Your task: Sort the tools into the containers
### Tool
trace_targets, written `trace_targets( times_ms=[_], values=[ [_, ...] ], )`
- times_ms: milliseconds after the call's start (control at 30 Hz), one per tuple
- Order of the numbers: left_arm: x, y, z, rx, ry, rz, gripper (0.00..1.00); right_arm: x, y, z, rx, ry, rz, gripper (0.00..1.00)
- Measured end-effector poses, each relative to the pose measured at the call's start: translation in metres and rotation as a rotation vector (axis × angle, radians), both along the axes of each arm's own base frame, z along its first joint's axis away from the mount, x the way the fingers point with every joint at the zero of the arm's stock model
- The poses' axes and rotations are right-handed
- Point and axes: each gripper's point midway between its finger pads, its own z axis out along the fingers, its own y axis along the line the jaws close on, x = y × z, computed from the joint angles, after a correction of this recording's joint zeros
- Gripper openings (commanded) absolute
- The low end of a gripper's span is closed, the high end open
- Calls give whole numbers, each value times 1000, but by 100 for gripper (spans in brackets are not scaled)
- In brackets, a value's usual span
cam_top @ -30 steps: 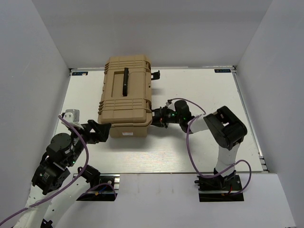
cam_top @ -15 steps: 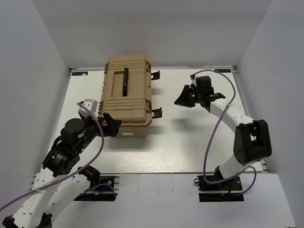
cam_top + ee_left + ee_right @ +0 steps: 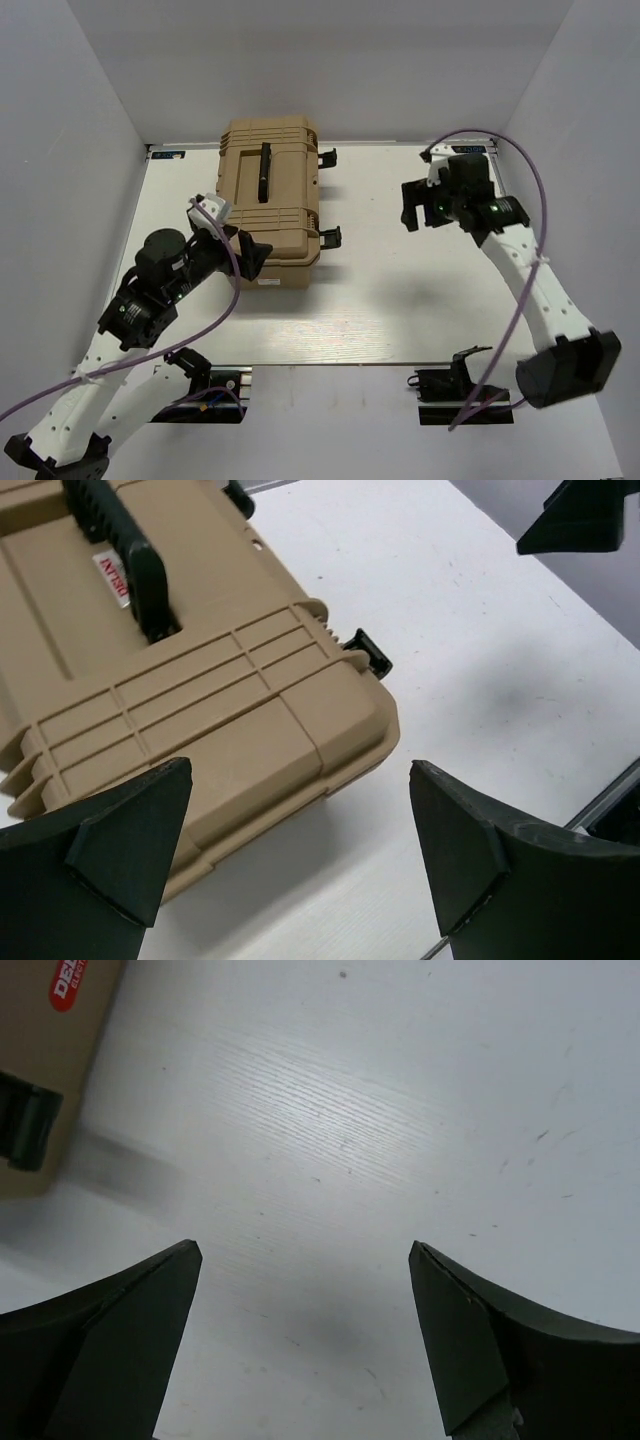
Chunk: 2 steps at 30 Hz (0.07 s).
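**Sorting has nothing to show: case shut, no hand tools in sight**

None of the hand tools appear in any view: no pliers, screwdrivers or hex keys lie loose, and no open containers stand ready. If they are here at all, they are probably inside the tan case (image 3: pixel 265 200), which sits in the upper left-centre of the overhead frame with its lid down. By that reading the sorting proper has not started. The case has to be opened first, then each item lifted out and placed.

The case is hard moulded plastic, rectangular with rounded corners and raised ribs across the lid. A black ribbed handle (image 3: pixel 264 172) runs along its top, beside a red and white sticker (image 3: pixel 113 577). Two black latches (image 3: pixel 329 237) jut from its right side; whether they are fastened I cannot tell.

The left tool (image 3: pixel 300 768) hovers above the case's lower corner, its dark wedge-shaped fingers wide apart and holding nothing. The right tool (image 3: pixel 305 1248) hangs over bare bench (image 3: pixel 400 290) at the upper right, well apart from the case, also spread wide and empty. The bench is white with a faint wood grain and small scuffs.
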Motion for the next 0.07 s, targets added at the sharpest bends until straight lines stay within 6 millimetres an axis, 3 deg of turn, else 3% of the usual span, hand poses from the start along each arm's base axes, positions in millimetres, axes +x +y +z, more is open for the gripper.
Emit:
trace_targets(
  times_ms=[67],
  values=[
    [-1,-4,4,1,-22,-29,100,-11,-7,16,-19,-71,21,91]
  ],
)
